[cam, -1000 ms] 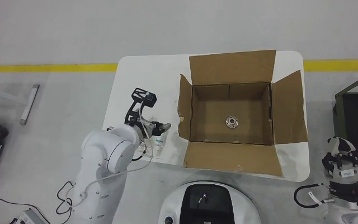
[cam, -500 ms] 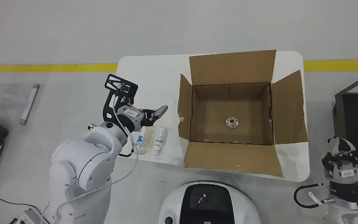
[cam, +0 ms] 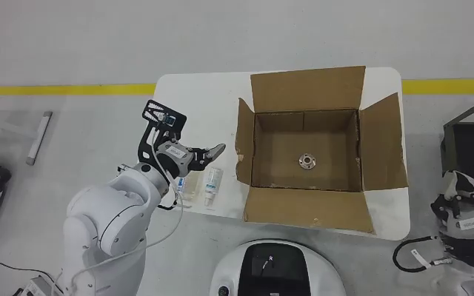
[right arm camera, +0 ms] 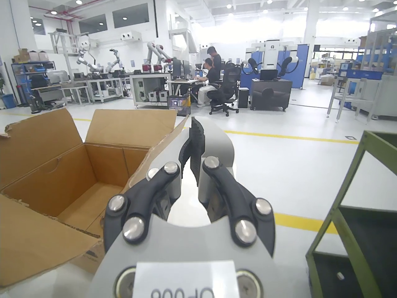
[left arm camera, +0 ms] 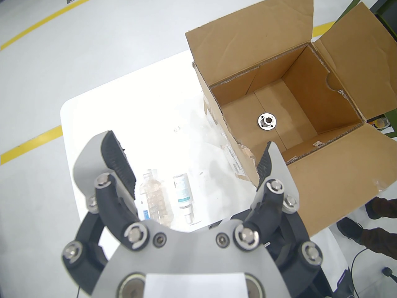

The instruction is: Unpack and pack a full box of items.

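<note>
Left gripper (left arm camera: 189, 141): your nearest tool. It hangs above the left part of the table, jaws spread wide with nothing between them.
Right gripper (right arm camera: 194, 137): on the move off the table's right end, beside the box. Its jaws are pressed together and empty.
Clear bottle (left arm camera: 155, 196): lies on its side on the table under the left gripper, near the front edge.
White bottle (left arm camera: 183, 192): lies just beside the clear one, on the box side, parallel to it. Both look unpacked already.
Table (left arm camera: 124, 100): white top carrying the bottles and the box.
Box (left arm camera: 313, 94): stands open just beyond the bottles, all four flaps folded outward.
Metal ring (left arm camera: 267, 121): the last item inside, lying flat near the middle of the box floor.
Step in hand: probably fetching that ring to finish unpacking.
How to do it well: lift clear of the near flap and wall before crossing. Centre over the ring, then come straight down. It is low and flat, so bring the fingertips right to the cardboard, straddle it evenly and close gently so it doesn't skid away.
Risk: catching a finger on the torn box edge.
</note>
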### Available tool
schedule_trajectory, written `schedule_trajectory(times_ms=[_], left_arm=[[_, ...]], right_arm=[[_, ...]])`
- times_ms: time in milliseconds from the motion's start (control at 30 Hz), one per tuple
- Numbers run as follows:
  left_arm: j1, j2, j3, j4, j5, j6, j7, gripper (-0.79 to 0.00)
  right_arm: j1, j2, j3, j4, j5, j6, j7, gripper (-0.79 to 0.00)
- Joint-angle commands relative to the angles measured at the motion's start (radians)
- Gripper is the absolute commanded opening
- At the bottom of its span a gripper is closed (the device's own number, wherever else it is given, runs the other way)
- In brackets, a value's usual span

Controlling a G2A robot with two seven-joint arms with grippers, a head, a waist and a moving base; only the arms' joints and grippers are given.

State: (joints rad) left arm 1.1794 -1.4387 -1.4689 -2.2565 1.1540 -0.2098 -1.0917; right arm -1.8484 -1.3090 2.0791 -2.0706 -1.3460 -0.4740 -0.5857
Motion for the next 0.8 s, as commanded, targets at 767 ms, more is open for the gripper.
schedule_trajectory(times_ms=[767], left_arm=[[0.000,0.000,0.000,0.000,0.000,0.000,0.000,0.000]], right_arm=[[0.053,0.014,-0.119,-0.174,-0.135,-0.008,0.320,-0.785]])
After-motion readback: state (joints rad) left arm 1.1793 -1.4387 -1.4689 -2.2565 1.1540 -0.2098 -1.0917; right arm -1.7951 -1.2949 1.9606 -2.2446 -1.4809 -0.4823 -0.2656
